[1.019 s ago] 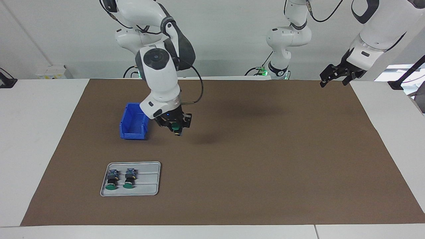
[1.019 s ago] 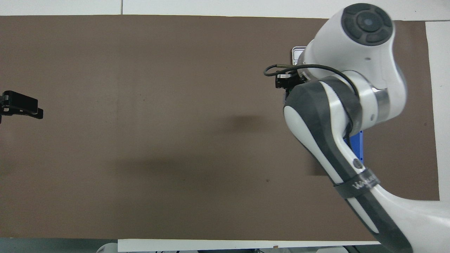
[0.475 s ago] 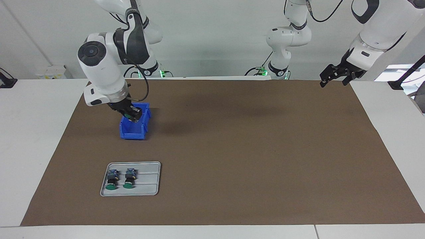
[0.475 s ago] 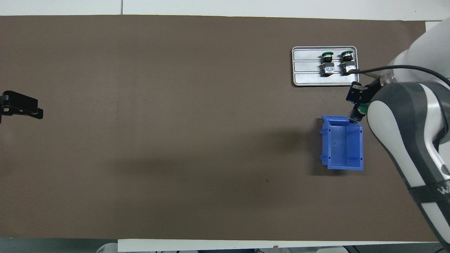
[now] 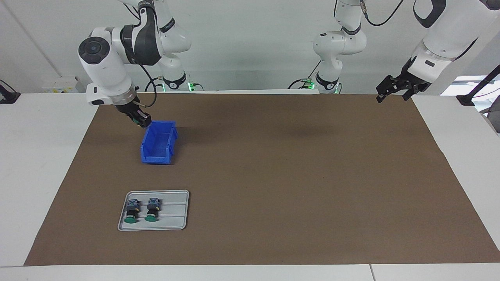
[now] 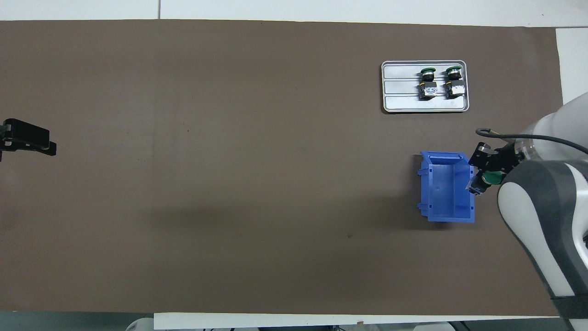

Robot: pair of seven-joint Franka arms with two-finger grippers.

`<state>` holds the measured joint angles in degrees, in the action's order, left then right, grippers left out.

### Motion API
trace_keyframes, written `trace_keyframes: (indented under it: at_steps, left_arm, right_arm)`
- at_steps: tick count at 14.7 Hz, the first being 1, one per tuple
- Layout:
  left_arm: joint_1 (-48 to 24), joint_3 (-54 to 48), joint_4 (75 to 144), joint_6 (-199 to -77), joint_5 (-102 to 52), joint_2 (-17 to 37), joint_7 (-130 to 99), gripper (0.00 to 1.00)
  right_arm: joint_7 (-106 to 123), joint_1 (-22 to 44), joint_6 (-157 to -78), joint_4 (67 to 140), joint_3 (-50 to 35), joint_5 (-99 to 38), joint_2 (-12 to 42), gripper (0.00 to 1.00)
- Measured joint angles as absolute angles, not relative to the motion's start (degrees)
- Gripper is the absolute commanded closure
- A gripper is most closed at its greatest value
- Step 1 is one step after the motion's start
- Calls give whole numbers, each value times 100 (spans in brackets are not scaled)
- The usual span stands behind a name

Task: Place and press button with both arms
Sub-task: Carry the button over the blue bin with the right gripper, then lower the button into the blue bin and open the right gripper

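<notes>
In the facing view, the right gripper (image 5: 140,119) is seen raised at the right arm's end of the table, over the brown mat (image 5: 273,175) and just beside the rim of the blue bin (image 5: 158,146). Its fingers are closed, and something dark is clamped between them, though what it is cannot be made out here. The bin is open at the top and stands on the mat. A grey tray (image 5: 172,212) lies farther from the robots than the bin, and on it two spare buttons (image 5: 141,210) lie side by side with their green caps turned away from the robots. The left gripper (image 5: 394,90) is held in the air over the left arm's end of the mat, well apart from everything else, with its fingers spread; that arm waits.

In the overhead view, the button (image 6: 488,178) is seen clamped in the right gripper (image 6: 477,181), its green cap toward the wrist and its body pointing at the bin (image 6: 448,193). The gripper overlaps the bin's wall on the side toward the right arm's end. The tray (image 6: 425,103) carries the two spare buttons (image 6: 438,82). The left gripper (image 6: 32,140) shows at the view's edge, holding nothing.
</notes>
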<state>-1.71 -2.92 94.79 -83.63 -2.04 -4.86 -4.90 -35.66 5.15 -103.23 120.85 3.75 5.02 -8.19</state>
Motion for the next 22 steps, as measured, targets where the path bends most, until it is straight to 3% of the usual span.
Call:
trace_keyframes:
  at_steps: [5,10,22]
  left_arm:
    - [-171,-292,9479,-8363,-204,-486,-490,0]
    - [-171,-292,9479,-8363,-204,-486,-490,0]
    - [-171,-292,9479,-8363,-204,-486,-490,0]
  right_arm:
    - [-3733,516,-11048,12505,355,513,-798,95]
    - [-3874,487,-11890,12572,371,741,-414,95]
    - [-4539,856,-12207,12946,353,744,-131,94]
